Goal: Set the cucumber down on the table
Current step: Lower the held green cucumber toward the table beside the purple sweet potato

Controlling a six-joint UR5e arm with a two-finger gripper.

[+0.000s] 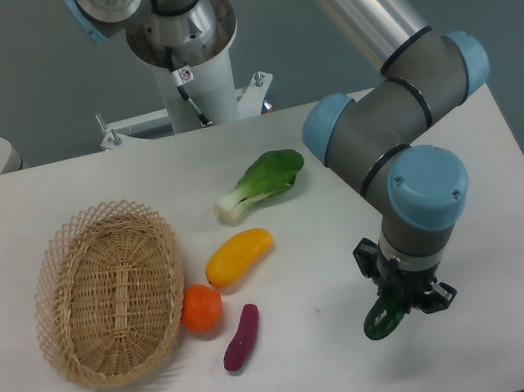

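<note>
The dark green glossy cucumber [382, 318] is held in my gripper [402, 299] at the front right of the white table [323, 368]. The gripper is shut on the cucumber, whose lower end sticks out to the lower left, above the tabletop. Its upper part is hidden by the gripper and wrist.
An oval wicker basket [108, 292] lies at the left. Beside it are an orange [201, 307], a small purple eggplant piece [241, 338], a yellow fruit [239, 256] and a bok choy [262, 183]. The arm's base [185, 57] stands at the back.
</note>
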